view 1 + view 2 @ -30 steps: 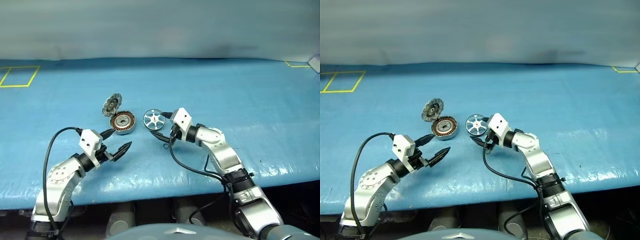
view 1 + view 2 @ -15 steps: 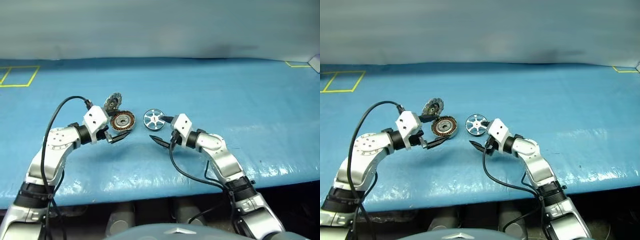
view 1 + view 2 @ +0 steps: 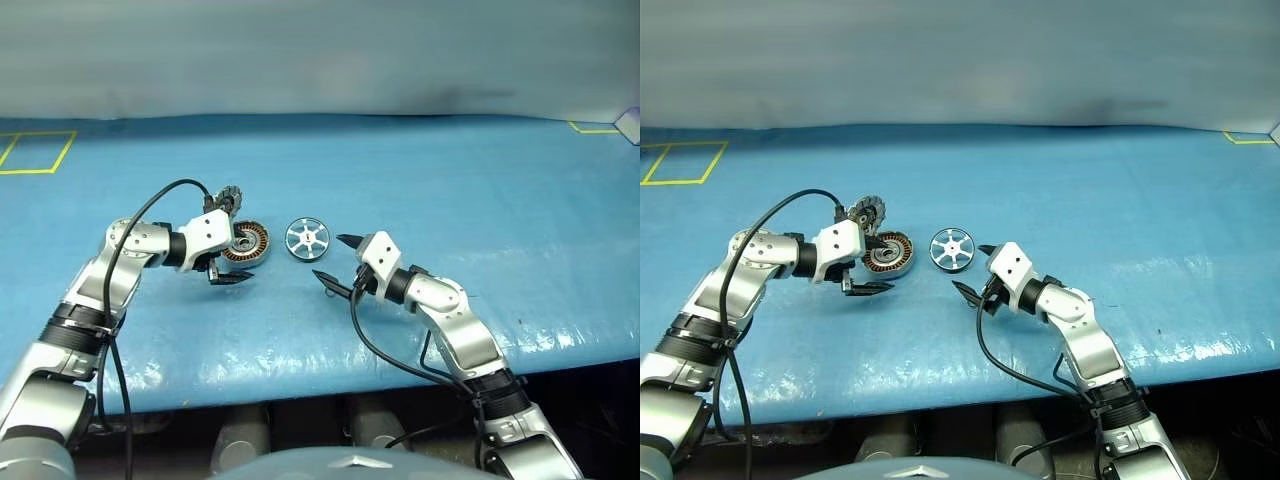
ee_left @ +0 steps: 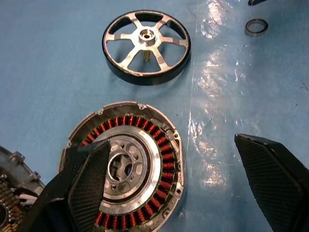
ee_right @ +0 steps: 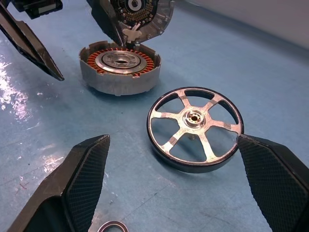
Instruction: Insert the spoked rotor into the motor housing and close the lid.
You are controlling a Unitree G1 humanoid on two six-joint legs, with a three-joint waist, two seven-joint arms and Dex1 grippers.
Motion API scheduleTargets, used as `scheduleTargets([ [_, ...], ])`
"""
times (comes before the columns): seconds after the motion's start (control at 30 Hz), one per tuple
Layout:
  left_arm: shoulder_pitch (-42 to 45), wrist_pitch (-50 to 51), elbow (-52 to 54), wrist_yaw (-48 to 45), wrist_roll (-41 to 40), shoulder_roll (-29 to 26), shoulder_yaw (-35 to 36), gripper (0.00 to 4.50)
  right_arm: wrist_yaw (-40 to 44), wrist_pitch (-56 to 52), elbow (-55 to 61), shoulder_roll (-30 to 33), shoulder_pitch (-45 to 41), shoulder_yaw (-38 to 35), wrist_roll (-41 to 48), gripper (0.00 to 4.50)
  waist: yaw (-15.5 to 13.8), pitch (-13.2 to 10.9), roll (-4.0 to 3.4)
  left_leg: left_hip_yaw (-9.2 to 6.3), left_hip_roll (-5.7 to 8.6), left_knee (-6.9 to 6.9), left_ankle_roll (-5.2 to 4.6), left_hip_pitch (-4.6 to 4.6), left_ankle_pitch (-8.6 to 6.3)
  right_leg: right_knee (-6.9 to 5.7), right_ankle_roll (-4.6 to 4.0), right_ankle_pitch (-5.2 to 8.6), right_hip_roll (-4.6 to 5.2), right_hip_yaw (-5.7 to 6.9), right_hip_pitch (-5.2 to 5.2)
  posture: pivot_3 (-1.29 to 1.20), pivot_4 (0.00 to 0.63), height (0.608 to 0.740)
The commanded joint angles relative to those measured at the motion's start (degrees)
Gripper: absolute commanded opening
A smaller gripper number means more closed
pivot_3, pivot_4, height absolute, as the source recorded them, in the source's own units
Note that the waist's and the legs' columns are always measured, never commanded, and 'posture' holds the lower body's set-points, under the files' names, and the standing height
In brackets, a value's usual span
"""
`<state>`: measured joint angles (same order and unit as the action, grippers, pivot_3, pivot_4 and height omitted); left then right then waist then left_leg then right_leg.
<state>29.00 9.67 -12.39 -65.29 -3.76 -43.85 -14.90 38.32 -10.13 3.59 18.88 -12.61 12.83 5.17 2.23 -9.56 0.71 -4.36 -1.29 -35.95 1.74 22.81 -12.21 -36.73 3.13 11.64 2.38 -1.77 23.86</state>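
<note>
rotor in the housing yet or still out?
Out. The spoked rotor lies flat on the blue table, apart from the motor housing, whose copper windings show uncovered around a silver metal hub.

silver spoked rotor [image 5: 195, 128], copper-wound motor housing [image 5: 119, 68]

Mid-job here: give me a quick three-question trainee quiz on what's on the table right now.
1. True or false: the spoked rotor already sits inside the motor housing.
2. Which gripper faces the rotor? A. left gripper B. right gripper
3. Fill in: the lid stands tilted behind the ____.

Key: 1. False; it lies on the table beside the housing. 2. B. 3. Housing.
</note>
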Motion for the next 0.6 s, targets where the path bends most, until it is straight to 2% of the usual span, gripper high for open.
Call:
scheduleTargets([
  [0.03, 3.3, -1.91, -2.89, -2.03, 1.71, 0.26, -0.59, 4.5, -1.3, 1.14, 2.68, -0.24, 0.37, -1.36, 0.41, 4.48, -0.06, 0.0, 0.01, 0.0, 0.0, -0.01, 0.0, 0.0, 0.0, -0.01, 0.0, 0.0, 0.0, 0.0, 0.0, 0.0, 0.15, 0.74],
  [0.6, 8.97, -6.28, -13.33, -7.77, 8.17, 1.77, -4.74, 4.5, -4.13, 2.54, 2.77, -0.65, 0.87, -1.82, 0.25, 4.48, -0.05, 0.0, 0.01, -0.01, 0.0, -0.06, 0.0, -0.02, 0.0, -0.07, 0.0, 0.0, -0.01, -0.01, -0.02, 0.0, 0.15, 0.74],
])
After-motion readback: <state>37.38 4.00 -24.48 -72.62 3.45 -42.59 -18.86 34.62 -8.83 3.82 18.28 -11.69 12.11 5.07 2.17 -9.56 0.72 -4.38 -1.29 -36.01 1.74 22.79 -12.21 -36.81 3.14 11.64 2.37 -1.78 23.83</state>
